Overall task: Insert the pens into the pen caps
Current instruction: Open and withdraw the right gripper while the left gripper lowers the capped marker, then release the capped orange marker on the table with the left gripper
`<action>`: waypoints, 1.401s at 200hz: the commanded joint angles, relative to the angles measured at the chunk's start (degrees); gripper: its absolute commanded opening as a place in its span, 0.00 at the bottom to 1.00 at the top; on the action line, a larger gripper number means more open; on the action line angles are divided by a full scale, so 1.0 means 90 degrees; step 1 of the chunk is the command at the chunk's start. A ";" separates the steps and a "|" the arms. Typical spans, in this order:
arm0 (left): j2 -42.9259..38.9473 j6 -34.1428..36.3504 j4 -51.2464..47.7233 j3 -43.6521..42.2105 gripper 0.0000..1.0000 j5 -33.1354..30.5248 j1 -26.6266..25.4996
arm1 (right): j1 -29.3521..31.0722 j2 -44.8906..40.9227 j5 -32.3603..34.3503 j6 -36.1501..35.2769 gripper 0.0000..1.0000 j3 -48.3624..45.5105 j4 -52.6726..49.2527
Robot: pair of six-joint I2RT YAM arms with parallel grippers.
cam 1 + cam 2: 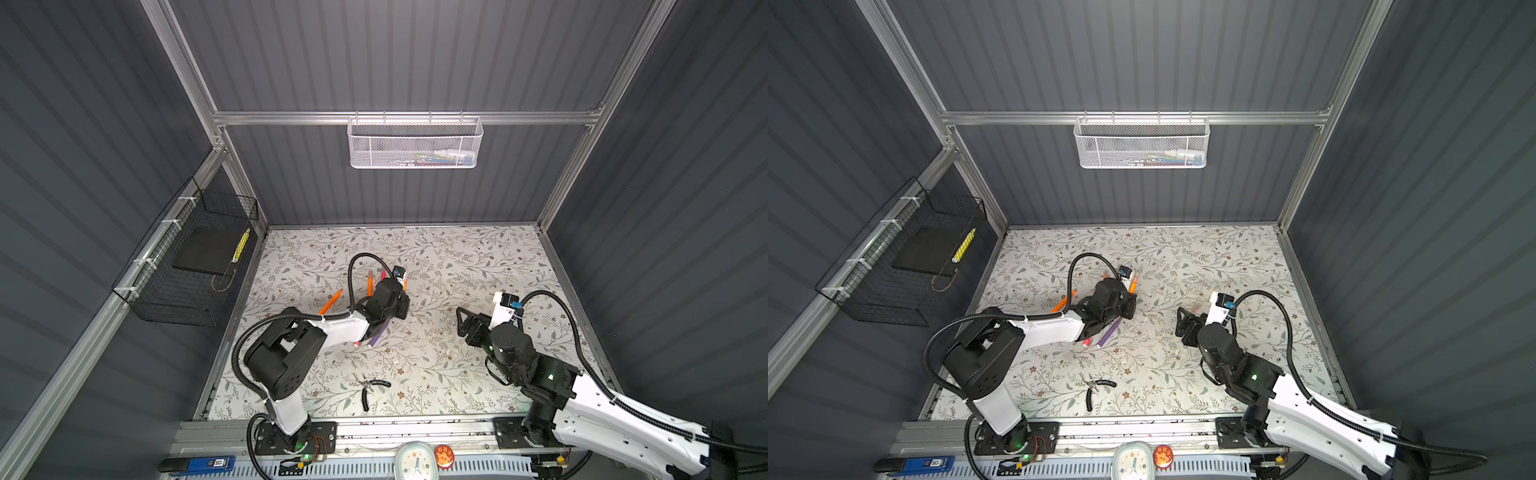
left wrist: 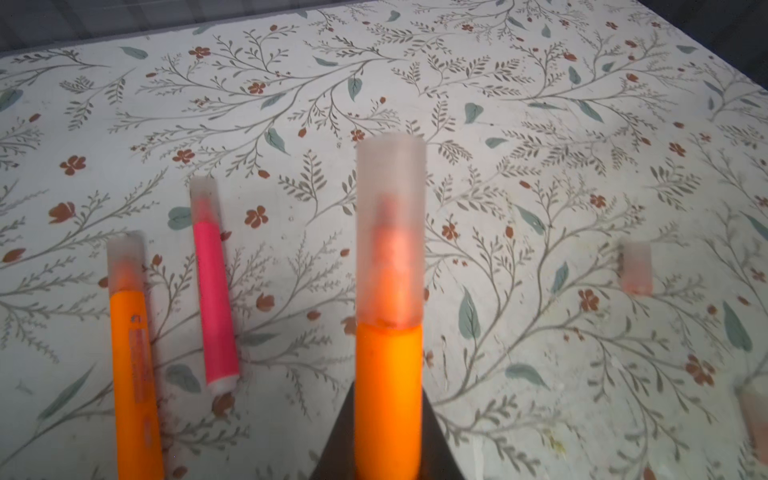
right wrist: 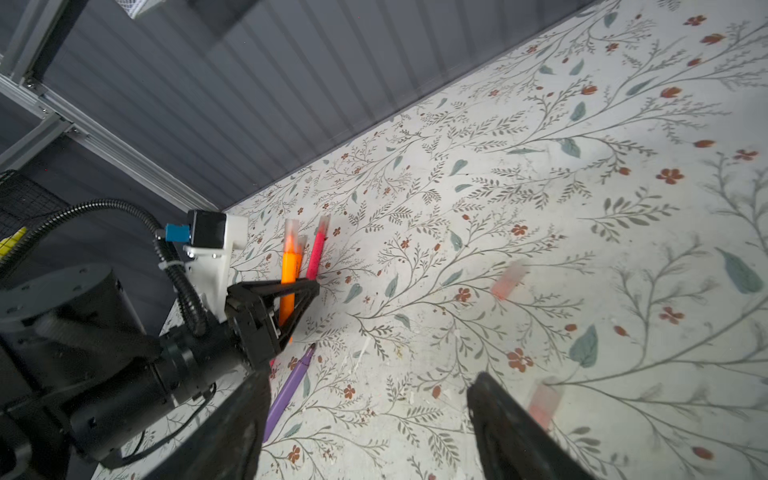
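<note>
Noting grip and stock. Left fingers (image 3: 266, 286) are clenched on the held pen (image 2: 388, 395), orange, at mid-barrel. In both top views this sits just at 11 o'clock of table (image 1: 478, 257) centre. Its cap (image 2: 390, 232) is on, rim against the barrel shoulder; it looks seated, by judgement only. Right fingers (image 3: 237, 432) are released, wide apart, with nothing between them, at 3 o'clock of centre.

Stock: a capped orange pen (image 2: 133, 374) and a capped pink pen (image 2: 216, 299) lie flat side by side, near the held pen. The purple pen (image 1: 377, 337) lies at 8 o'clock of centre, partly under the left arm; its tip looks bare. Two loose caps (image 3: 509, 280) lie on the table, one just beside a right finger. They are too faint to find in the top views.

Handling, judged: pens are light, stiff, smooth and round. They will roll, and pivot in a slack pinch. Take at mid-barrel, tip end free. Caps are tiny, thin-walled and near weightless, so likely to squirt out or squash. Pinch gently across the closed end, mouth clear.
</note>
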 commanded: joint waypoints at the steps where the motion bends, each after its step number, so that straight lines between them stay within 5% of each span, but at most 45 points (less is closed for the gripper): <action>1: 0.0560 -0.0398 -0.0990 0.0690 0.00 -0.0590 0.0051 | -0.0063 -0.0116 0.0205 0.0129 0.79 -0.0056 -0.0461; 42: 0.1481 -0.0400 -0.1701 0.1594 0.00 -0.1198 0.0149 | -0.0203 -0.0143 0.0104 0.0136 0.81 -0.0141 -0.0543; 126: 0.2180 -0.0393 -0.2225 0.2291 0.00 -0.1167 0.0385 | -0.0304 -0.0153 -0.0015 0.0146 0.81 -0.0175 -0.0536; 222: 0.1689 -0.0154 -0.2440 0.2589 0.61 -0.0571 0.0452 | -0.0327 -0.0368 -0.0056 0.0167 0.82 -0.0196 -0.0645; 280: -0.0644 -0.0152 -0.2098 0.1112 0.72 0.0117 0.0409 | -0.0337 -0.0560 -0.0165 0.0105 0.82 -0.0157 -0.0720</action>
